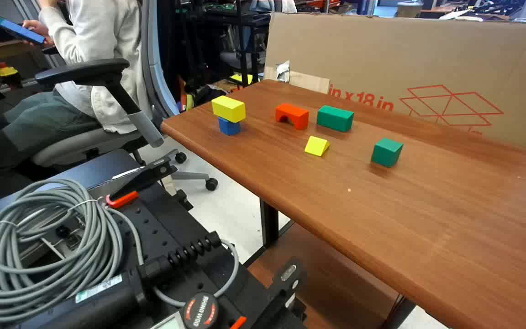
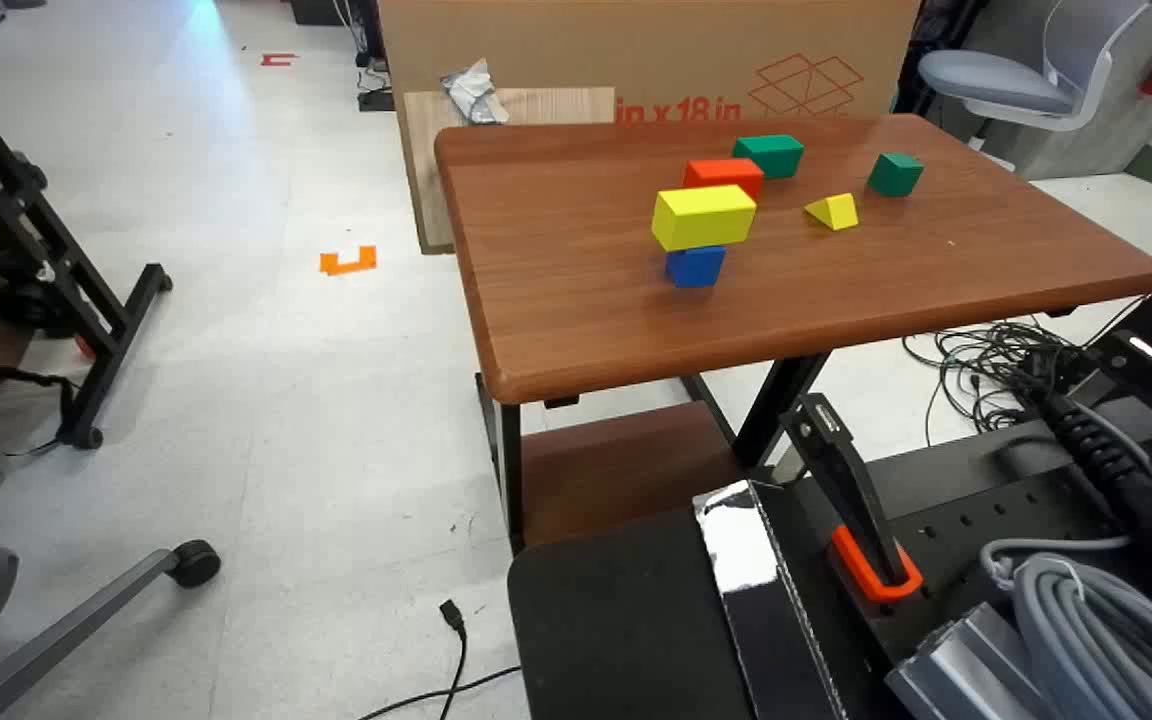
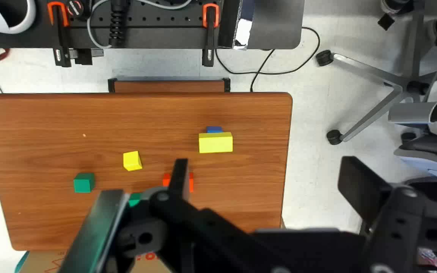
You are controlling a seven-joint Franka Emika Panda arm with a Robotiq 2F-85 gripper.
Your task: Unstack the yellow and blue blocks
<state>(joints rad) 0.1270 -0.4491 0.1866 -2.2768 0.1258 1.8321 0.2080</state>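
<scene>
In both exterior views, we see a long yellow block [image 1: 228, 108] lying on top of a blue block [image 1: 229, 126], its ends overhanging, near one short end of a brown wooden table [image 1: 427, 205]. Farther along, apart from this stack, we find a red-orange arch [image 1: 292, 112], a green rectangular block [image 1: 334, 119] just beside it, a yellow wedge [image 1: 316, 146] and a green cube-like block [image 1: 386, 152]. In the wrist view, we look down from above: the gripper [image 3: 268, 176] has its two fingers spread wide apart, and its dark parts hide much of the arch and the rectangular block. There, a strip of blue shows along one long edge of the yellow block. In an exterior view, a cardboard panel [image 1: 404, 55] with red print stands beyond the table, and a seated person [image 1: 103, 59] holds a phone [image 1: 18, 29].
</scene>
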